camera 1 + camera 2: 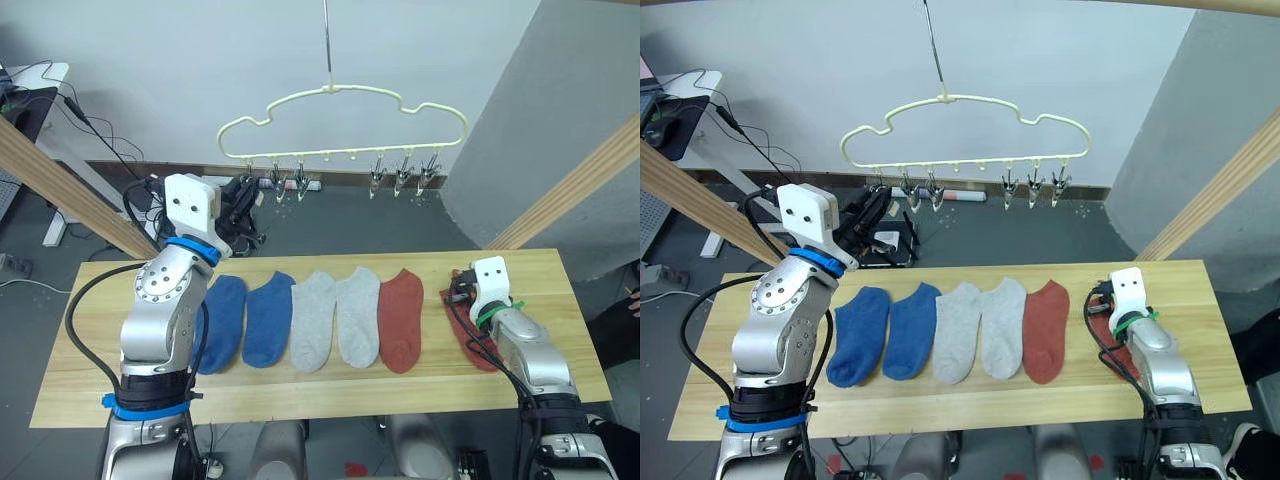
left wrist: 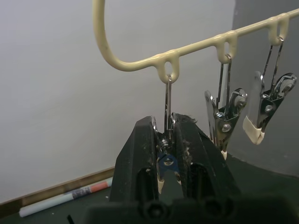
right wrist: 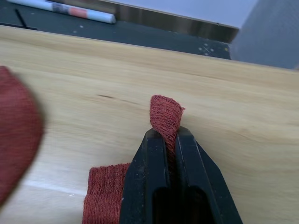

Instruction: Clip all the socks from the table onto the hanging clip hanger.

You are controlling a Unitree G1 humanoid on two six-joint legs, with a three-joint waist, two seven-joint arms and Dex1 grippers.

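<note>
Spanning the scene, the long light wooden plank table (image 1: 300, 395) carries five short ankle socks in a row (image 1: 312, 318): 2 blue, 2 grey, 1 rust. Above its far edge hangs the pale yellow cloud-outline clip hanger (image 1: 343, 118). L gripper (image 2: 166, 154) squeezes the leftmost metal clip (image 2: 167, 140); R gripper (image 3: 170, 142), near right, pinches the sixth rust red sock (image 3: 163, 114) w/ fabric between its fingers.

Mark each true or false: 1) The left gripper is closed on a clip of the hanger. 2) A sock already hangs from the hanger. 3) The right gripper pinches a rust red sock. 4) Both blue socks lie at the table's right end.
1) True: the left gripper squeezes the end clip of the clip hanger.
2) False: no clip holds a sock.
3) True: the right gripper grips the rust red sock.
4) False: the blue socks lie toward the left of the table.
</note>
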